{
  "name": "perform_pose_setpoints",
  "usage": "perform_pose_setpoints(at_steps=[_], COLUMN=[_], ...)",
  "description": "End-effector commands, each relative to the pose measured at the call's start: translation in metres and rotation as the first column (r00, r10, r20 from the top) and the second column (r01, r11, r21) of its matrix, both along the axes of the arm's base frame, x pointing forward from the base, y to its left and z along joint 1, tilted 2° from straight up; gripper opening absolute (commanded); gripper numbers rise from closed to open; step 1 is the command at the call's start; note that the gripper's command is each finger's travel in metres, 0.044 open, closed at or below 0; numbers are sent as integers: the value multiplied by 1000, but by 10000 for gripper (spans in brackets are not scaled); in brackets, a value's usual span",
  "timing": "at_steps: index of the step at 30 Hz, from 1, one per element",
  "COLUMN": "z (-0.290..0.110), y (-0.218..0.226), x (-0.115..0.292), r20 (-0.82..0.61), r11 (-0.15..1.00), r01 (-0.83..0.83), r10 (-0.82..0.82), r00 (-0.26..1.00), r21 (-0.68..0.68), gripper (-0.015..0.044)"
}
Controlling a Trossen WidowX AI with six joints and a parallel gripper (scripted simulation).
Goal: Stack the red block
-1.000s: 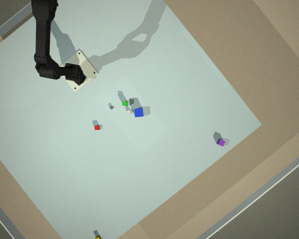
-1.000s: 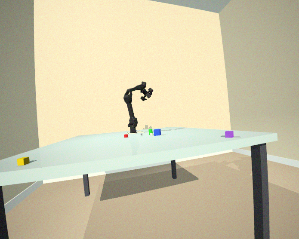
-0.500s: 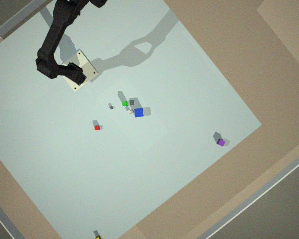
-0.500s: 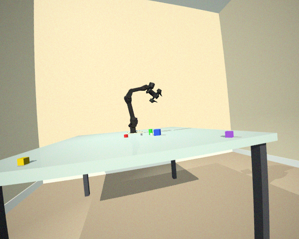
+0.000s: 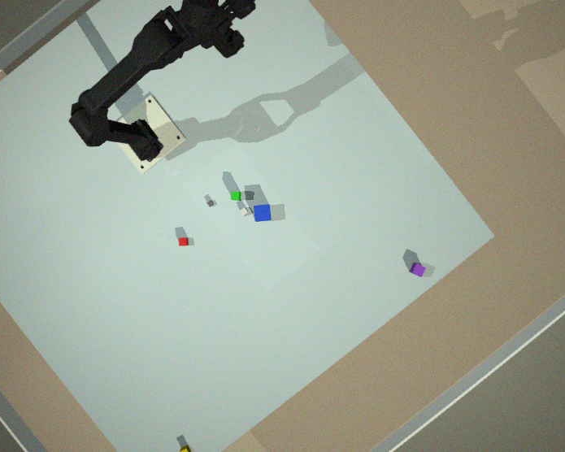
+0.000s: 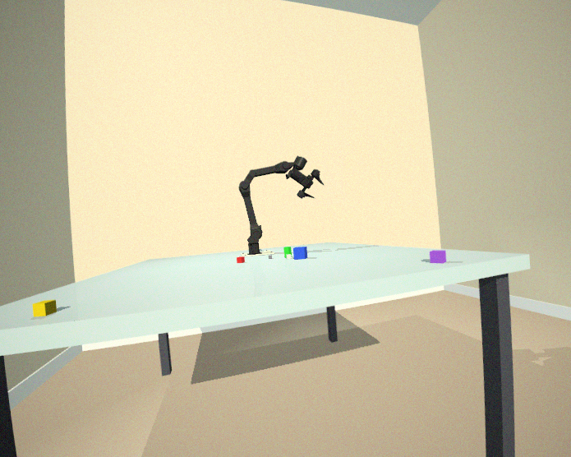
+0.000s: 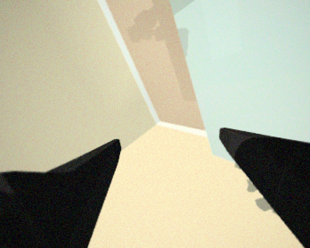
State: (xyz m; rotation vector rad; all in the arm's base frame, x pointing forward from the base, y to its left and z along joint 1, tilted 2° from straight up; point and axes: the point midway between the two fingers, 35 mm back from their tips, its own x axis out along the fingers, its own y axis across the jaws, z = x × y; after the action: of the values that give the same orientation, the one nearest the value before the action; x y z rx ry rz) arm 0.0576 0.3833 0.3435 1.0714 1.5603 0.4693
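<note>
The red block (image 5: 183, 241) (image 6: 240, 260) lies alone on the pale table (image 5: 350, 194) (image 6: 202, 287), in front of the arm's base. The green tower (image 5: 235, 195) (image 6: 287, 251) stands upright to its right, close to a blue block (image 5: 262, 212) (image 6: 300, 252). My gripper (image 6: 313, 187) (image 7: 168, 138) is open and empty. It hangs high in the air, well above and beyond the tower, far from the red block. In the wrist view I see only walls, floor and a part of the table (image 7: 266, 67), none of the blocks.
A small white piece (image 5: 245, 210) sits between the tower and the blue block. A small grey block (image 5: 210, 202) lies left of the tower. A purple block (image 5: 417, 269) (image 6: 437, 256) and a yellow block (image 5: 184, 449) (image 6: 44, 307) lie near the table's edges.
</note>
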Motion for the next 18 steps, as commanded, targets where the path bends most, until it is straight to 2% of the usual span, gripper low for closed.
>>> perform_pose_setpoints(at_steps=[1, 10, 18], z=[-14, -45, -73], y=[-6, -34, -77], x=[31, 107, 170], r20=[53, 181, 258], r11=[998, 975, 928], r01=[46, 149, 247], r10=[-44, -119, -175], r00=[998, 976, 950], r21=[-46, -163, -281], gripper=[440, 440, 440])
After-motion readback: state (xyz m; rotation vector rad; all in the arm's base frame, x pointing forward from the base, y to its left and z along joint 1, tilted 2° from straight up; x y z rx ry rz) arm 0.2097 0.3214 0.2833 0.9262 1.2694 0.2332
